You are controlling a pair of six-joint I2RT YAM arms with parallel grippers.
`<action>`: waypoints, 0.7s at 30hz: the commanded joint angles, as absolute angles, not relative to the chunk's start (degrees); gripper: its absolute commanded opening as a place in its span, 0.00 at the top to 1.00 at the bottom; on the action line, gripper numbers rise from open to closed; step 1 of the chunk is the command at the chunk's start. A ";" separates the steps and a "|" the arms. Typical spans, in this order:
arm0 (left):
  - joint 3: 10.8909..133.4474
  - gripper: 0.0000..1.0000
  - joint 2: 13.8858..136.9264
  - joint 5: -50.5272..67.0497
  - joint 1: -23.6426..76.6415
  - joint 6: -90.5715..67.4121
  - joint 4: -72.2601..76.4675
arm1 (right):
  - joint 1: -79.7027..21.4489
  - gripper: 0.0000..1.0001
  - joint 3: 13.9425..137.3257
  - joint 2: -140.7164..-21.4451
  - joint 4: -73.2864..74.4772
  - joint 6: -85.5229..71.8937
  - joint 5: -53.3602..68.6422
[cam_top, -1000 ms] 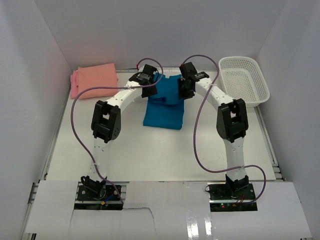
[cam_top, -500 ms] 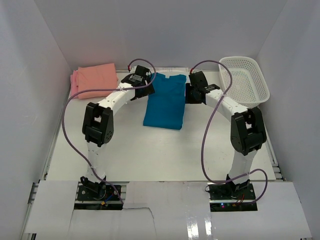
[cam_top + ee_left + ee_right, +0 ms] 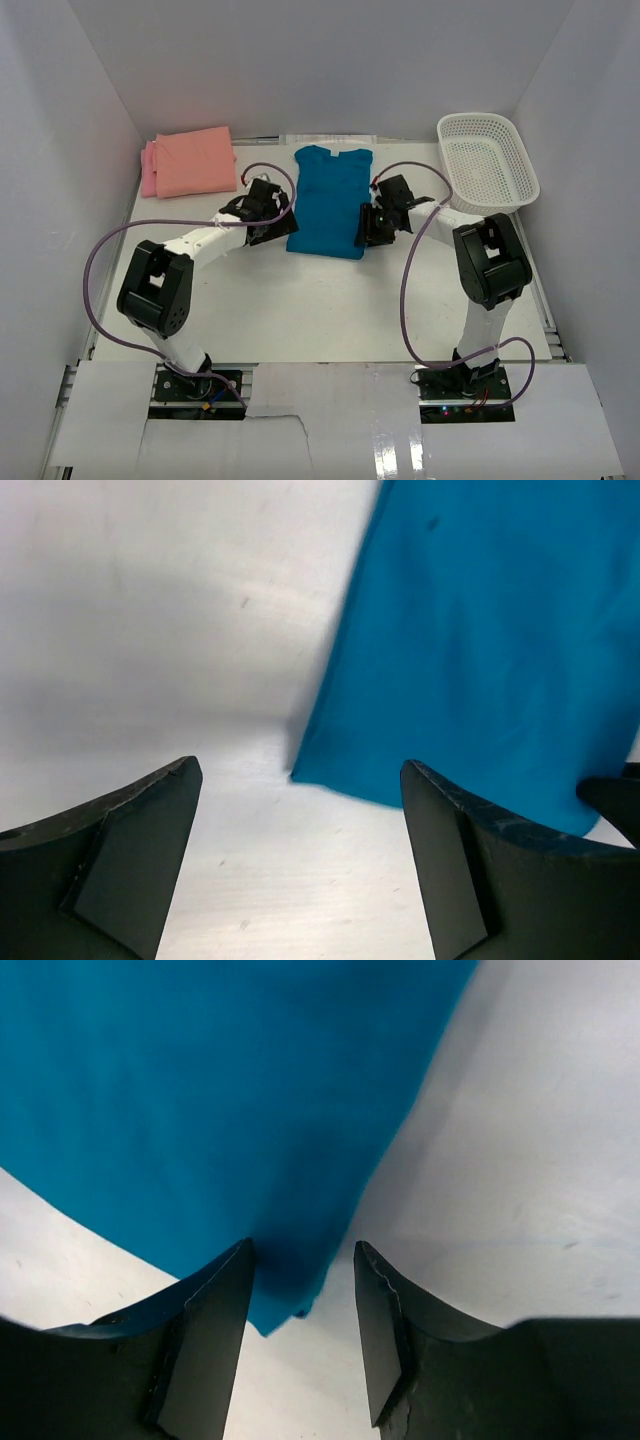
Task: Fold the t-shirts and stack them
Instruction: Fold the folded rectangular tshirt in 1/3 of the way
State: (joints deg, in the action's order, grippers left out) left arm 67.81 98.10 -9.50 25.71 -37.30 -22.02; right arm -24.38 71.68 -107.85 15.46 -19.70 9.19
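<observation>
right wrist: teal t-shirt (image 3: 200, 1110) cropped; corner between right gripper's (image 3: 301, 1252) spread fingers (image 3: 205, 1340)

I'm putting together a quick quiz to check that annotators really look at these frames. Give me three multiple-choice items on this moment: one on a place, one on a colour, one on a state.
1. Where on the table does the white mesh basket sit?
A. far left corner
B. far right corner
C. between the arm bases

2. What colour is the t-shirt lying at the table's middle?
A. yellow
B. black
C. teal-blue

3. How is the left hand?
A. open, at the shirt's near left corner
B. shut on a sleeve
C. shut on the basket rim

Answers:
1 B: the top view shows it far right.
2 C: every view shows teal-blue cloth.
3 A: its wrist view shows fingers wide apart, gripping nothing.
</observation>
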 commanded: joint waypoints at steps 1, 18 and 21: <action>61.02 0.08 92.21 -8.09 25.75 -37.00 -16.01 | -23.64 0.49 65.41 -106.26 10.74 -23.19 19.67; 51.86 0.07 97.12 -8.79 25.75 -39.02 -3.96 | -24.61 0.49 52.83 -103.98 2.90 -29.27 21.19; 51.77 0.07 97.38 -7.56 25.75 -39.46 -2.55 | -24.70 0.55 51.42 -102.75 2.81 -29.27 20.74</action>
State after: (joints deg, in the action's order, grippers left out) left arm 51.40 96.40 -8.29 25.69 -38.48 -4.91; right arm -24.21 54.04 -103.28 -1.43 -29.67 24.08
